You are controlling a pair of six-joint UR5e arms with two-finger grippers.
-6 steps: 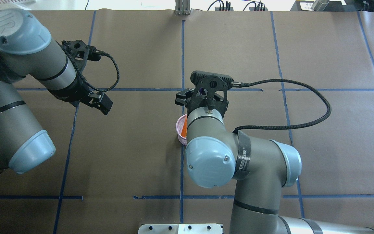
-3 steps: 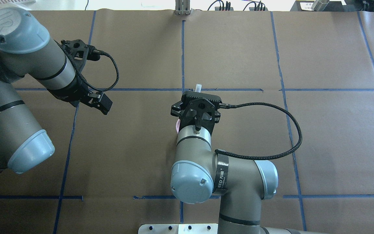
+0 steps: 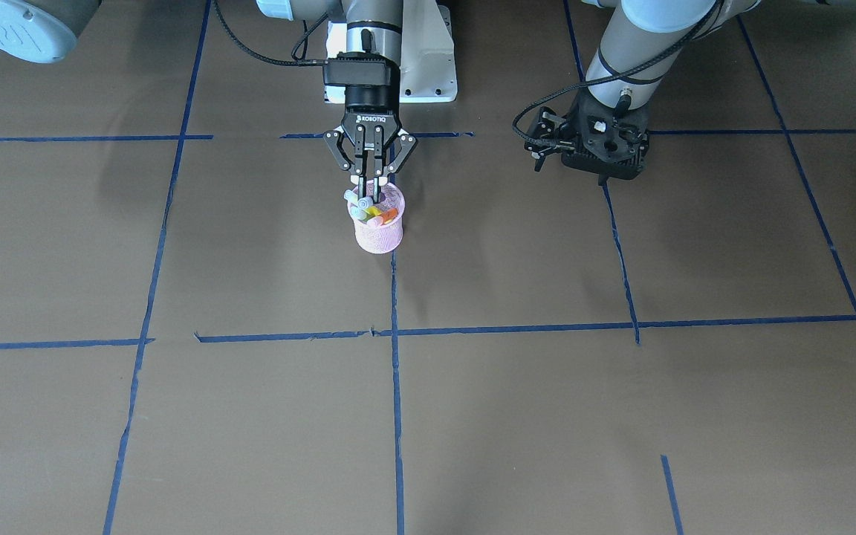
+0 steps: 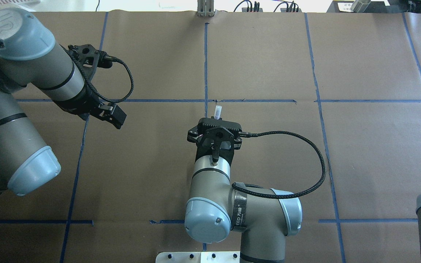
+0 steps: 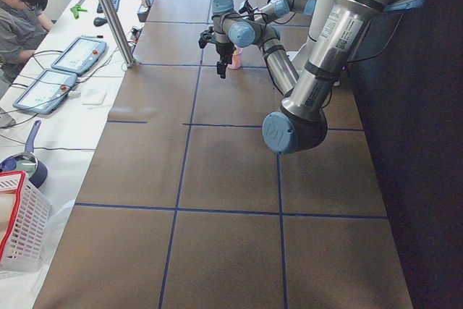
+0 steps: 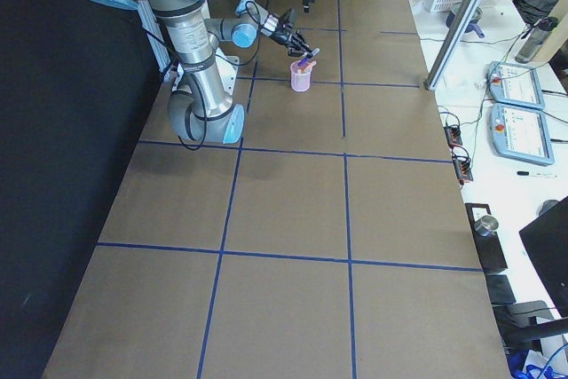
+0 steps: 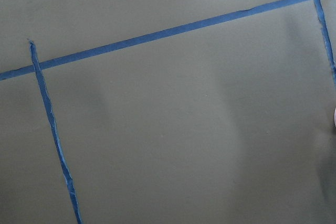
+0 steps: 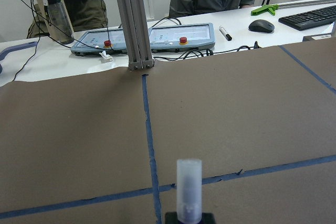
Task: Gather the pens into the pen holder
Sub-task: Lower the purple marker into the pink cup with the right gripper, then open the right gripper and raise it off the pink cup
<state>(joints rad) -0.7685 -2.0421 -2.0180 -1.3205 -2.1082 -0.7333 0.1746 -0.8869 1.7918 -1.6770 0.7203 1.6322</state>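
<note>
Right arm reaches out over the middle of the worktop (image 3: 547, 416), wrist tipped forward, and the right gripper (image 3: 367, 193) slants down at the pink mesh cup (image 3: 380, 234). Its jaws are pinching a pen (image 8: 189, 188), its pale cap poking out past the fingers, with the fingertips right at the cup's rim. Other pens (image 3: 373, 215) stand bunched inside. Left arm is folded off to its own side, left gripper (image 4: 116, 117) hanging above bare paper. Its jaws? Can't tell.
</note>
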